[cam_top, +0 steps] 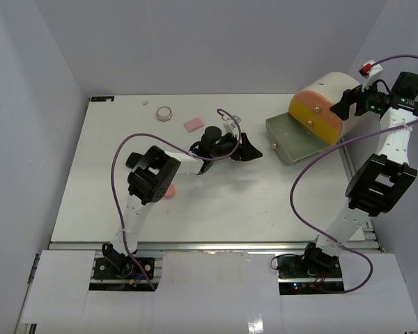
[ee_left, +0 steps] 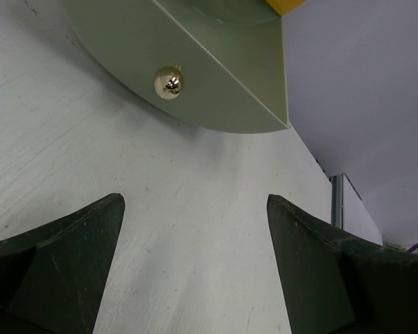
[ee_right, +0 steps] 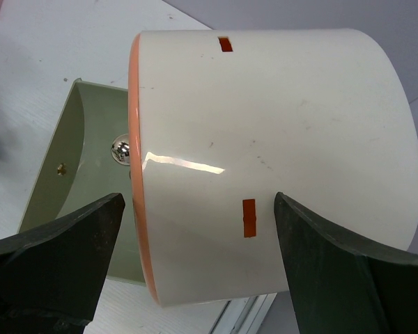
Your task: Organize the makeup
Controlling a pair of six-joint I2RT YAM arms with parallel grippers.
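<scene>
The makeup lies on the left half of the white table: a pink rectangular pad (cam_top: 194, 124), a small round jar (cam_top: 165, 112) and a pink disc (cam_top: 170, 191) beside the left arm. My left gripper (cam_top: 249, 150) (ee_left: 195, 202) hovers low over bare table, open and empty, pointing at the green drawer (cam_top: 292, 139) (ee_left: 223, 76) with its gold knob (ee_left: 168, 82). My right gripper (cam_top: 343, 106) (ee_right: 198, 198) is open at the cream drum-shaped case (cam_top: 324, 104) (ee_right: 279, 139). Its fingers (ee_right: 63, 264) frame the case's near end without closing on it.
The green drawer (ee_right: 76, 153) is pulled out of the case toward the table's middle, and its inside is empty. The case stands near the table's right edge (cam_top: 348, 167). Purple cables loop over both arms. Grey walls close in on three sides.
</scene>
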